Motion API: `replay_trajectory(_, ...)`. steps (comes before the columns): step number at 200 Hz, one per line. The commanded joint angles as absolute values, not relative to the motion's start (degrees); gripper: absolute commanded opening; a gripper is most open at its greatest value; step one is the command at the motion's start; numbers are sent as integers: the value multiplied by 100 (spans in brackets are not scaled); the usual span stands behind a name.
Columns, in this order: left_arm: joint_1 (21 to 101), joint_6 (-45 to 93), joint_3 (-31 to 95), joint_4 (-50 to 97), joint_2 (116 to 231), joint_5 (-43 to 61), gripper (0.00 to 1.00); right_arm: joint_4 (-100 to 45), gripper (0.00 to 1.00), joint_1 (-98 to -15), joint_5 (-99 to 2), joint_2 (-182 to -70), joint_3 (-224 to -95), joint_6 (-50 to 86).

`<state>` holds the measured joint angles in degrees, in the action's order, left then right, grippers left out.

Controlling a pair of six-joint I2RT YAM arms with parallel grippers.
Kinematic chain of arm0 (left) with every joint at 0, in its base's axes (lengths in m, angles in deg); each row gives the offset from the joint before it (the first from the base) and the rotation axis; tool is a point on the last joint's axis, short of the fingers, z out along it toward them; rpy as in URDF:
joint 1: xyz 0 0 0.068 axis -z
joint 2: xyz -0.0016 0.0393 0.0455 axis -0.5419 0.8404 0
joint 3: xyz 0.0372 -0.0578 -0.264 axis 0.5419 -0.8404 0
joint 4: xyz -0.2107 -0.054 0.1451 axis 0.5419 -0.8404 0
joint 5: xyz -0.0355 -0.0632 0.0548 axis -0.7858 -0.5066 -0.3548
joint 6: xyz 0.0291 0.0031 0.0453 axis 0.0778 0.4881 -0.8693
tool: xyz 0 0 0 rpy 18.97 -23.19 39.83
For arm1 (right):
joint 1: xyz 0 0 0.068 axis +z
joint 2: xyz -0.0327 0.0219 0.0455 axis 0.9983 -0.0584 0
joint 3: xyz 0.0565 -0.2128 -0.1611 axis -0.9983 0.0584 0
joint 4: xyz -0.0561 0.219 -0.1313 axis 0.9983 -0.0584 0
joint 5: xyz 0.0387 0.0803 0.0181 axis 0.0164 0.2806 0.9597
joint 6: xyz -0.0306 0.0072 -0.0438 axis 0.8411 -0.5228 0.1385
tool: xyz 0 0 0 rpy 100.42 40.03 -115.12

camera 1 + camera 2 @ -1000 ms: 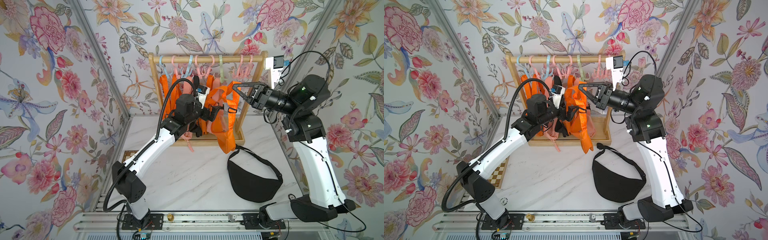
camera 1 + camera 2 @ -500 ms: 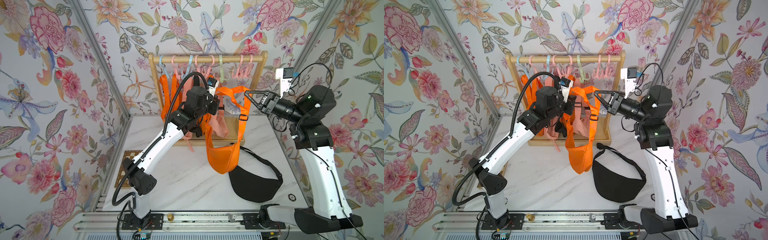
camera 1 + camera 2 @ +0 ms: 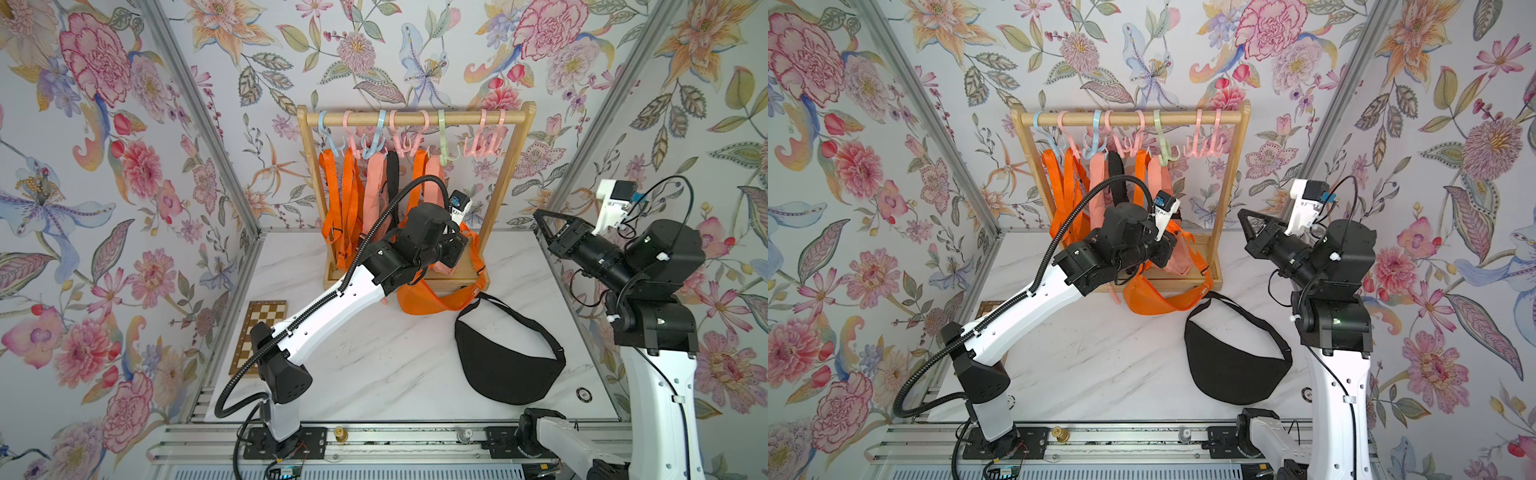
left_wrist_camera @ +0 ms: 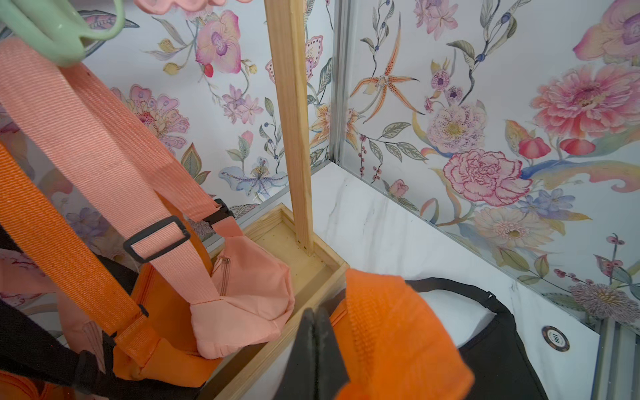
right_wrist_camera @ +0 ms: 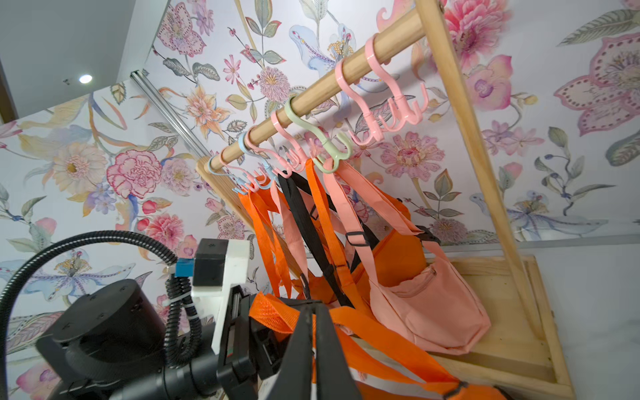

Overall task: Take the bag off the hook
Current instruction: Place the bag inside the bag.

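Observation:
The orange bag (image 3: pixel 419 297) hangs in the air from my left gripper in front of the wooden rack, off the hooks. Its strap (image 4: pixel 388 329) is draped over the side of my left gripper (image 4: pixel 314 311), which is well above the rack base. The jaws are shut, with nothing showing between them. My right gripper (image 3: pixel 537 214) is shut and empty, in the air to the right of the rack. In the right wrist view it (image 5: pixel 313 308) points at the strap and the left wrist. Two pink hooks (image 3: pixel 484 141) at the rail's right end hang bare.
Several orange, salmon and black bags hang from hooks on the rack (image 3: pixel 505 174); a salmon bag (image 5: pixel 429 304) hangs on the green hook (image 5: pixel 329 152). A black bag (image 3: pixel 503 365) lies on the table at front right, a checkerboard (image 3: pixel 259 332) at left, a round token (image 3: pixel 584 394) near the right edge.
The orange bag came away from the rail, swung down and now hangs from my left gripper. My left gripper shut and moved a little to the right. My right gripper drew back to the right, free of the strap.

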<state>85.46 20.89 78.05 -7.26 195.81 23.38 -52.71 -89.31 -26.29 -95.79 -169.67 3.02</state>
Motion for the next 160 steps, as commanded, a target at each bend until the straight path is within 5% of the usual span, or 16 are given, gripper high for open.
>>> replay_trajectory(1,8588,2172,8423,-886,19821,2353,0,-5700,14,-8633,-2853,-9450,-16669,982)
replay_trajectory(12,8629,2161,8857,-1080,20009,2392,0,-5965,31,-8254,-3293,-9330,-16444,1345)
replay_trajectory(24,8649,2153,9308,-1273,20209,2409,0,-6296,61,-7806,-3902,-9197,-16168,1637)
replay_trajectory(37,8653,2170,9687,-1423,20321,2441,0,-6473,77,-7400,-4460,-9051,-15749,1715)
replay_trajectory(48,8664,2185,9876,-1511,20346,2447,0,-6560,100,-7154,-4802,-8947,-15364,1669)
replay_trajectory(107,8738,2240,9864,-1485,20014,2456,0,-6549,99,-6939,-5881,-8354,-14157,1391)
replay_trajectory(160,8766,2234,9970,-1355,19843,2379,1,-5800,98,-6945,-5741,-8569,-13379,1026)
